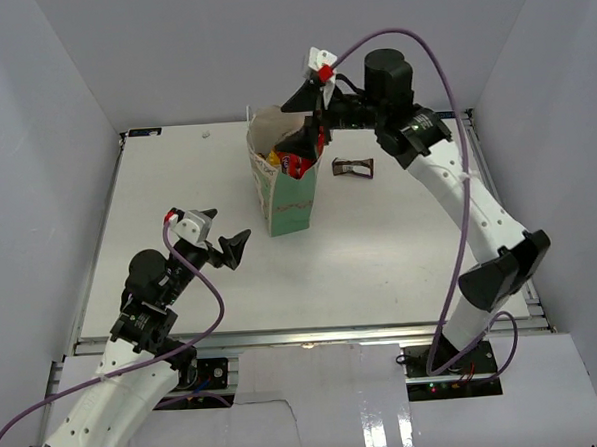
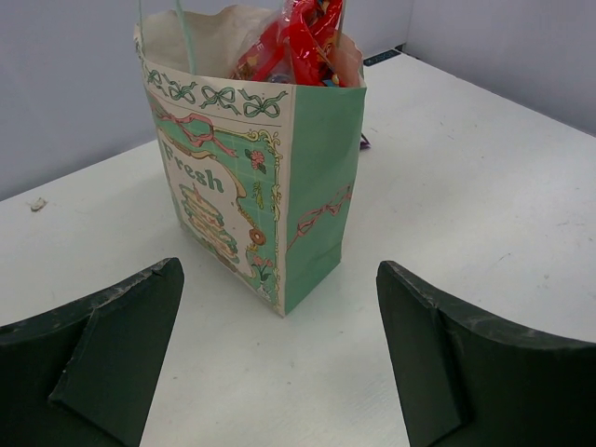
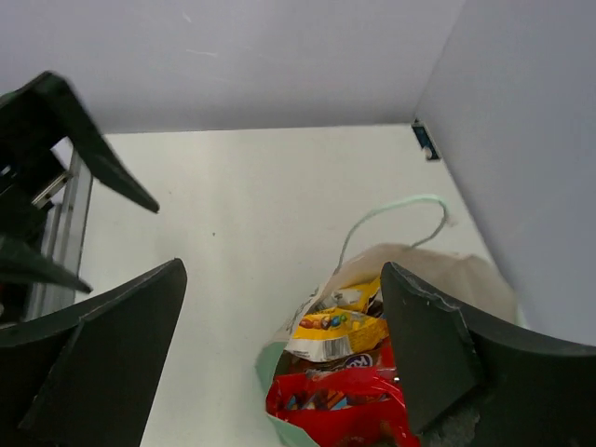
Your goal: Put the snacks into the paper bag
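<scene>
Toward the far middle of the white table (image 1: 400,258) stands the tall mint-green paper bag (image 1: 296,209), printed front, upright, mouth open. Red-orange crinkly packet (image 1: 297,163) and yellow wrapped packet (image 3: 335,331) sit inside it, the red one poking above the rim. My right end effector (image 1: 299,128) hangs over the bag mouth, fingers spread wide, holding nothing. My left end effector (image 1: 227,227) is on the near-left side of the bag, apart from it and pointing at it, also spread wide and empty. One dark brown wrapped bar (image 1: 354,168) lies on the table near the bag's right side, with a gap between them.
</scene>
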`<state>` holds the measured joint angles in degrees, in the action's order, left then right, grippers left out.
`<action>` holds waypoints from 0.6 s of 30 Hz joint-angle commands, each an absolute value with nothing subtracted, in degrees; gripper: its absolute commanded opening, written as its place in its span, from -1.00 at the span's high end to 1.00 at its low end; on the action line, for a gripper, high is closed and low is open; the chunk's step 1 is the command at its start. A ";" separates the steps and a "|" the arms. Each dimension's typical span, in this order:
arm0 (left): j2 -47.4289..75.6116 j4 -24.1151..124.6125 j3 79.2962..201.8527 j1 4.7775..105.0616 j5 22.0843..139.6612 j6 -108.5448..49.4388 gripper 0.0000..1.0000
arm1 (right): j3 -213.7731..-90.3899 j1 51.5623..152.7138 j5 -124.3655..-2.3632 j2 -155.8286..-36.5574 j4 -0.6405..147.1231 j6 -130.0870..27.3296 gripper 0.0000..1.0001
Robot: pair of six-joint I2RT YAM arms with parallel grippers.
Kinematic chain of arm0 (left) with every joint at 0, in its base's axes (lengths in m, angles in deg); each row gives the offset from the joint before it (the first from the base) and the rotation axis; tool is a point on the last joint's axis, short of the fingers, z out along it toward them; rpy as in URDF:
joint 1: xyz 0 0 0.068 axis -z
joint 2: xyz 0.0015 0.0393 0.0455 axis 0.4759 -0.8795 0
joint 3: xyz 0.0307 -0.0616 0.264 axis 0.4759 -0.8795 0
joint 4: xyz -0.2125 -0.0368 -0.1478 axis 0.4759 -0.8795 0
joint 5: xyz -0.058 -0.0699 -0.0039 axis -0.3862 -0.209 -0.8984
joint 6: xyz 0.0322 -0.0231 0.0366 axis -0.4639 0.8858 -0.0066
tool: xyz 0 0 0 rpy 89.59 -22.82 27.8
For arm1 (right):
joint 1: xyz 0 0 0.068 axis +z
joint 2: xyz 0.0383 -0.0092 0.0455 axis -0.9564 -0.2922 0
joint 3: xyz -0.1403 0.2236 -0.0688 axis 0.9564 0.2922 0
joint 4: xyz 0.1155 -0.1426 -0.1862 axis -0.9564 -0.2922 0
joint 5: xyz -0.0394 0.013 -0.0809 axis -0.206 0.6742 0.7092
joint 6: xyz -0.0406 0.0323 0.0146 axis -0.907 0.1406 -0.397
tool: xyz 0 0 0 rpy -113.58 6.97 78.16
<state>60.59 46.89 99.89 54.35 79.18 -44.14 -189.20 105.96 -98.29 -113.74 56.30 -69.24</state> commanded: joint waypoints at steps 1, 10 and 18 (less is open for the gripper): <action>61.46 47.70 99.61 53.91 78.06 -44.12 -0.91 | -188.87 104.22 -107.84 -106.97 49.41 -88.48 -0.82; 61.55 47.71 99.61 53.91 76.92 -43.95 -0.91 | -169.53 86.47 -113.13 -101.24 49.84 -114.26 -0.78; 61.64 47.71 99.61 53.91 76.57 -43.95 -0.91 | -166.89 84.09 -93.20 -111.24 50.46 -119.63 -0.78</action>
